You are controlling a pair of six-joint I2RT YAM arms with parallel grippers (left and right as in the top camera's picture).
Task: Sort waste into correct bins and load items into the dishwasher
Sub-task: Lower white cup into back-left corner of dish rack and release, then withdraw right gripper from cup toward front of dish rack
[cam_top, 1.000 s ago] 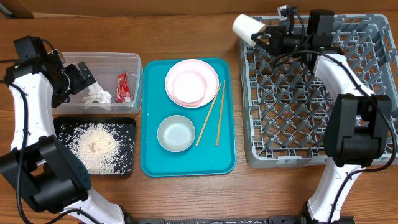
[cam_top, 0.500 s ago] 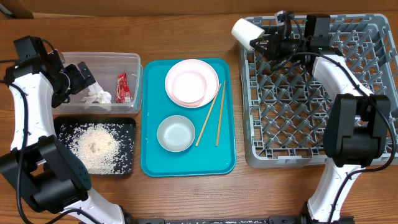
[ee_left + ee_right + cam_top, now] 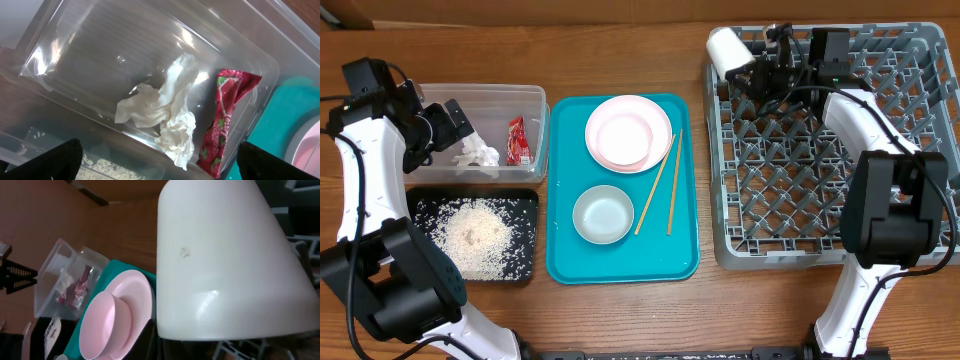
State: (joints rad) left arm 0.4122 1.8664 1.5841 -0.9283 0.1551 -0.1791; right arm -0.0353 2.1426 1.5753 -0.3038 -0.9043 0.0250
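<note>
Up at the far left corner of the dish rack (image 3: 717, 200), pinching the white cup (image 3: 727, 50) in the right claw (image 3: 748, 66), tipped on its side over the pegs. Reaching across the rack from its near side, wrist bent leftward along the far edge. Right next door on the worktop (image 3: 620, 320): teal tray (image 3: 565, 260) carrying the pink plate (image 3: 662, 125) with the pinkish bowl (image 3: 623, 138) on it, the grey-white bowl (image 3: 603, 214) nearer, two chopsticks (image 3: 673, 190) along the tray's right side. Further left, hovering the left claw (image 3: 450, 125) over the clear tub (image 3: 490, 90), fingers spread wide, gripping nothing. Down in that tub: crumpled tissue (image 3: 165, 115) just beside the red wrapper (image 3: 225, 120). Right in front of the tub, black tray (image 3: 520, 205) heaped with rice (image 3: 472, 237). Versus a second ago: cup nudged rightward, from off the rack's edge to over its corner; left arm parked same as before.
</note>
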